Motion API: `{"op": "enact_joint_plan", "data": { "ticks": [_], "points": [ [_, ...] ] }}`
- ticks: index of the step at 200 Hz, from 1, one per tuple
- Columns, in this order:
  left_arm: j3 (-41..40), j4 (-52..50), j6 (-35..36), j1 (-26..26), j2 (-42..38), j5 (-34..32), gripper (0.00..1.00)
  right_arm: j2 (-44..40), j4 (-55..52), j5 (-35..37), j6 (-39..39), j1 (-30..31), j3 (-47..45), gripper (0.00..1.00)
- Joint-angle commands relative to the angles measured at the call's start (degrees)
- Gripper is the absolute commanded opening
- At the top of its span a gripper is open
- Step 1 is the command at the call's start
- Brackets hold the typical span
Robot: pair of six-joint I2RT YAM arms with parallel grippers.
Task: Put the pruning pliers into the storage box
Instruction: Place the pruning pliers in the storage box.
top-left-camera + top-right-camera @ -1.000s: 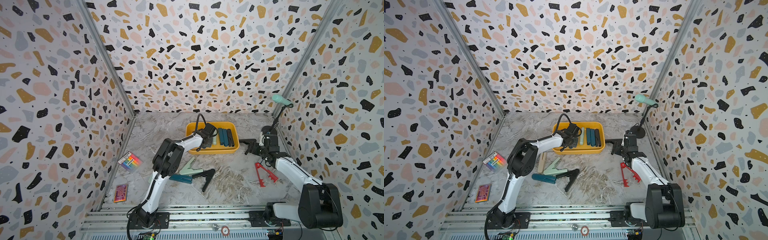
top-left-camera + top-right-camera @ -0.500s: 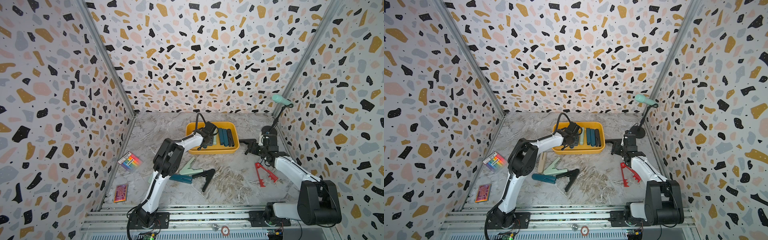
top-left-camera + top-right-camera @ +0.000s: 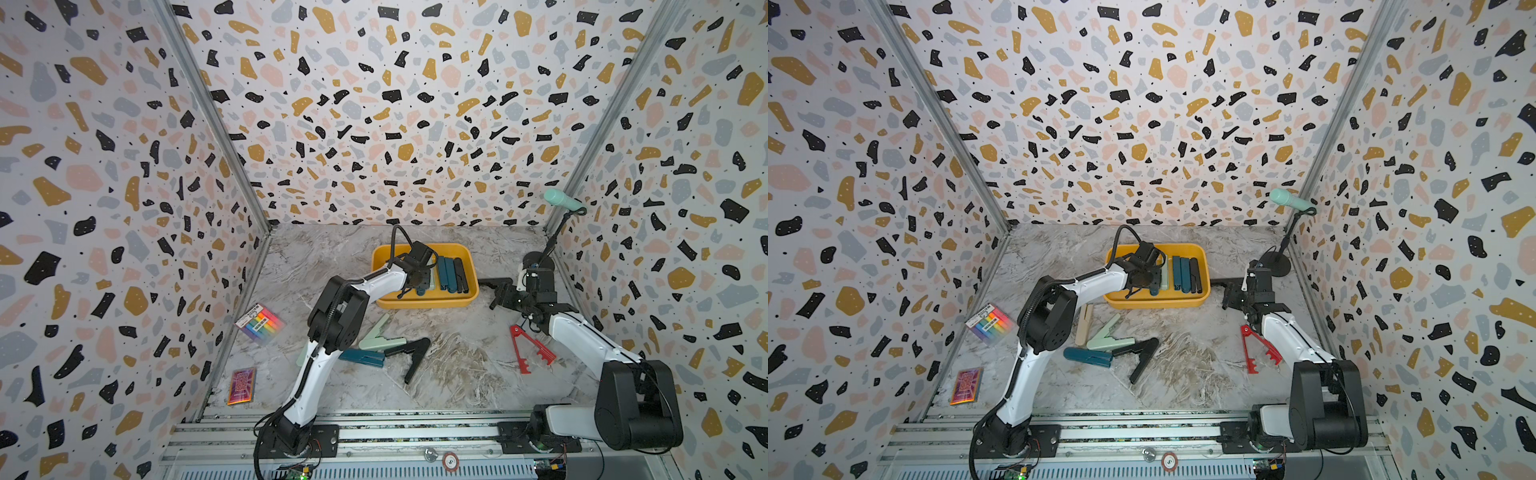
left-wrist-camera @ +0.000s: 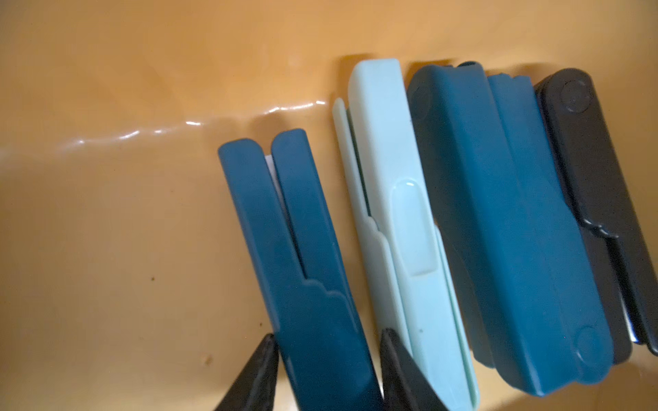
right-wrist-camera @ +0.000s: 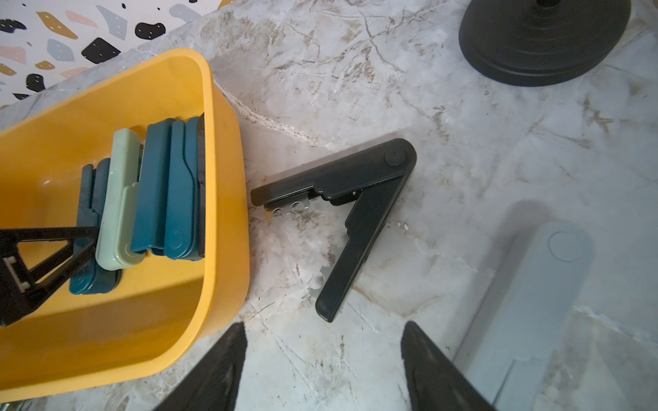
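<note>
Clearly, the left end effector (image 4: 327, 334) stood closed around dark teal pruning pliers (image 4: 302, 249) in the storage box (image 4: 106, 249); the right end effector (image 5: 325, 323) gaped empty.

Three walls (image 3: 374, 104) papered in white terrazzo flecked with black, ochre, pink and grey meet at bare aluminium corner posts (image 3: 216, 120) around an evenly lit, grey-veined marble-look floor (image 3: 457, 374), with a slotted metal rail (image 3: 415, 432) along its near edge.

Glossy yellow plastic storage box (image 4: 106, 213), matt smooth plastic pruning pliers (image 4: 313, 320).
</note>
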Motion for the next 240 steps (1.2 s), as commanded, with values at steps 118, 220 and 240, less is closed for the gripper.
{"op": "enact_joint_plan", "data": {
  "ticks": [118,220,240],
  "points": [
    [-2.58,6.43,-0.97,0.25,-2.20,4.55,0.50,12.38,0.42,1.15,3.17,-3.74,8.27,0.70],
    [-14.38,11.71,2.61,0.19,-15.22,-3.70,0.70,22.98,-7.06,-1.65,13.88,-4.33,17.73,0.93],
    [-17.67,12.99,4.22,0.19,-18.00,-6.40,0.73,23.17,-8.30,-3.01,16.89,-4.35,17.77,0.95]
  ]
}}
